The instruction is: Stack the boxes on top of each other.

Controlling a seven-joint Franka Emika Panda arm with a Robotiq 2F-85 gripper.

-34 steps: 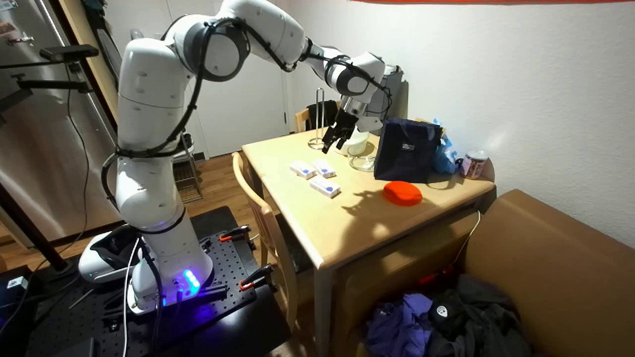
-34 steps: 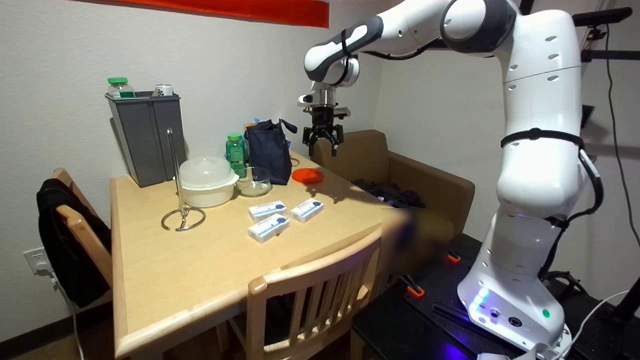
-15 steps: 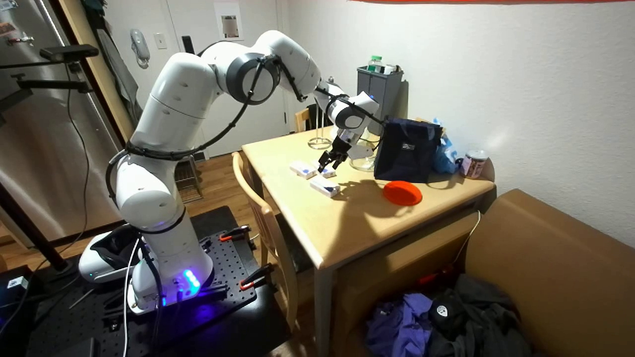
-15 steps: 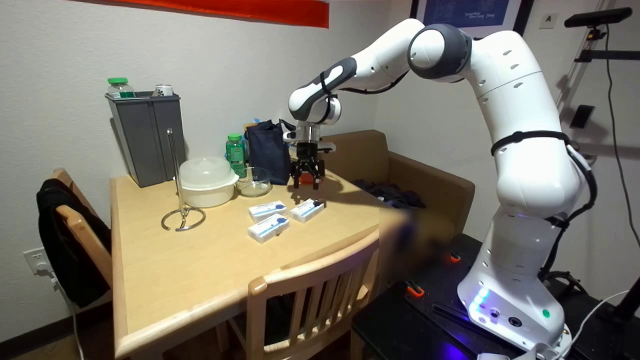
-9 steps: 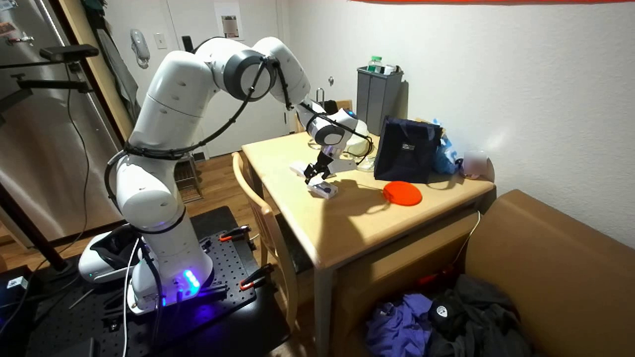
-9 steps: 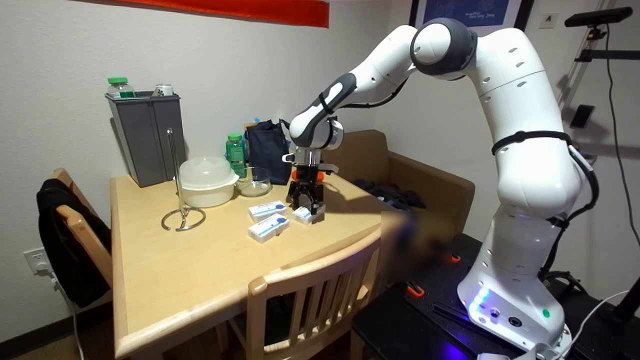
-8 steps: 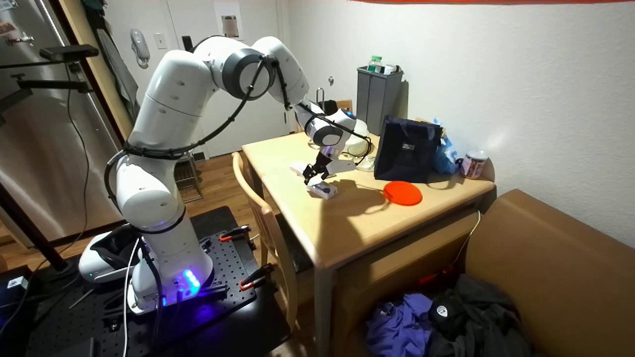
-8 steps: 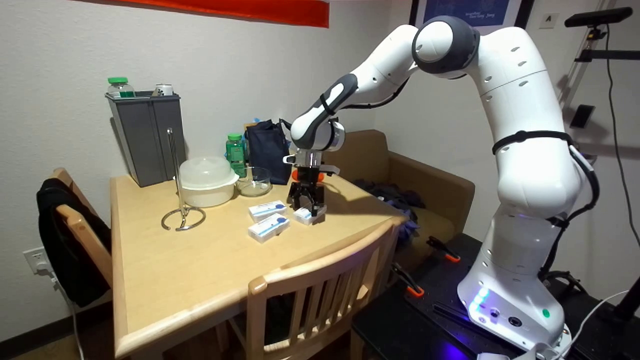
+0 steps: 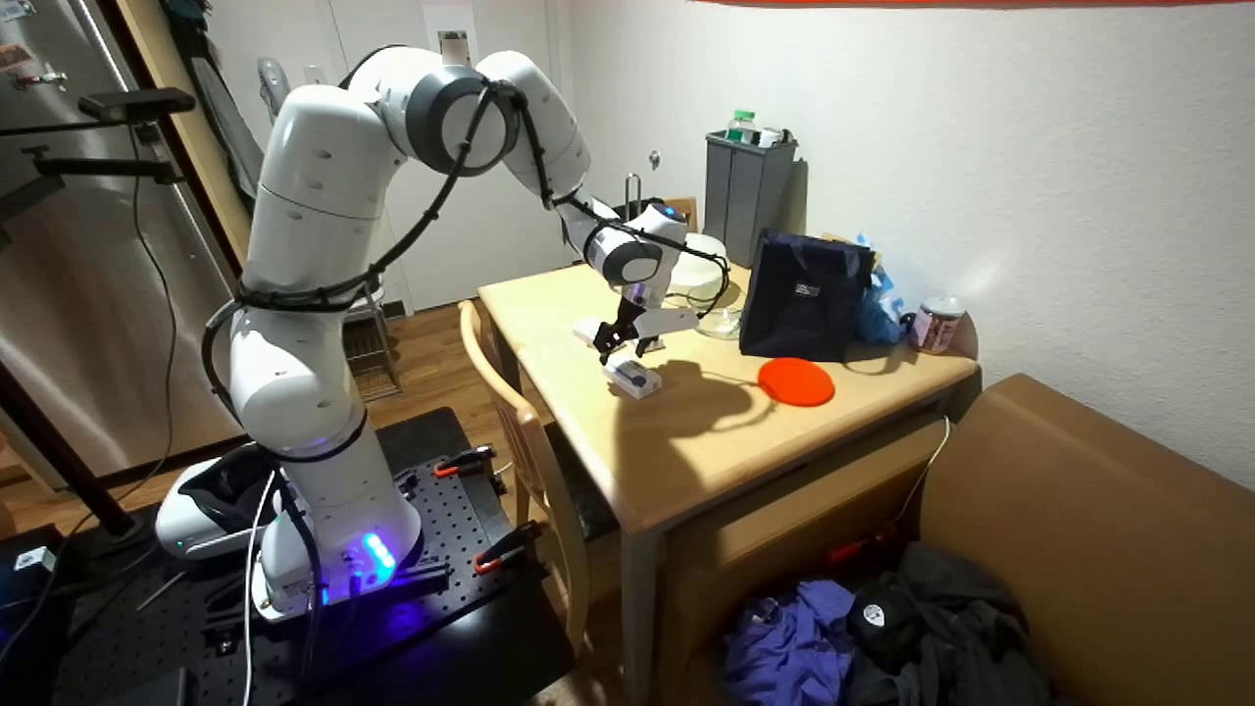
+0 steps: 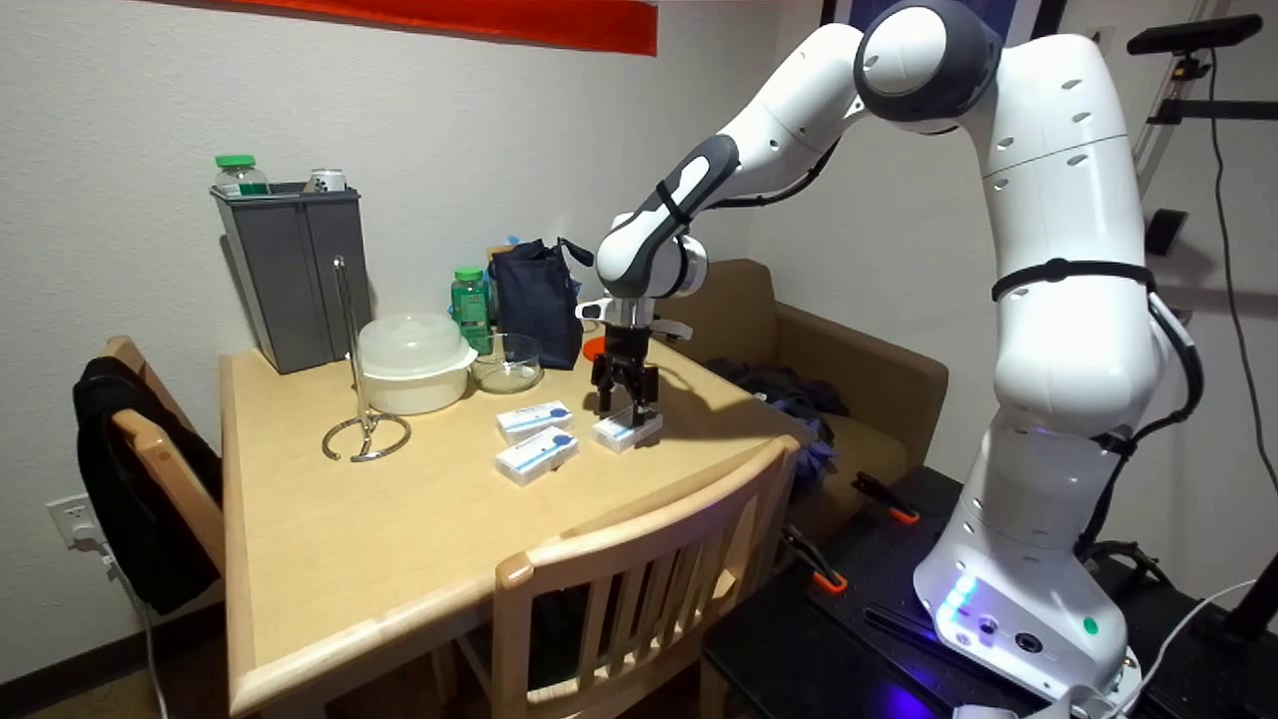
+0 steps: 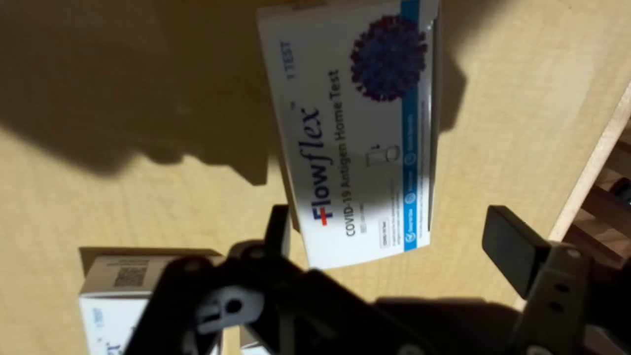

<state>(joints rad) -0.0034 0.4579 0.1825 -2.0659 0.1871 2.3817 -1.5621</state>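
Gripper [image 11: 388, 222] spread wide, nothing held; just one arm [image 10: 929, 70], so no choice of which is nearer. Nearest box [image 11: 360, 133] lies flat on the table [image 10: 399, 539], below the fingers [image 11: 515, 251] and, in the wrist view, mostly ahead of them. Long axis runs up that view, slightly slanted, roughly square to the line between the fingers, so closing should pinch the short width. Off-centre though: one long edge sits just beside the finger on that view's left, visibly more gap opposite. I'd guess a small sideways shift, forward, then down; height left to go, fingers a few centimetres above the table. Second box [image 10: 535, 419] and third box [image 10: 537, 454] lie next to each other, near the gripper; nothing stacked. Count: three boxes, one red disc [image 9: 795, 381], one dark bag [image 9: 809, 299], one white lidded bowl [image 10: 414, 369], one glass dish [image 10: 507, 364], one metal stand [image 10: 366, 434], one green bottle [image 10: 469, 305], one grey bin [image 10: 295, 270].
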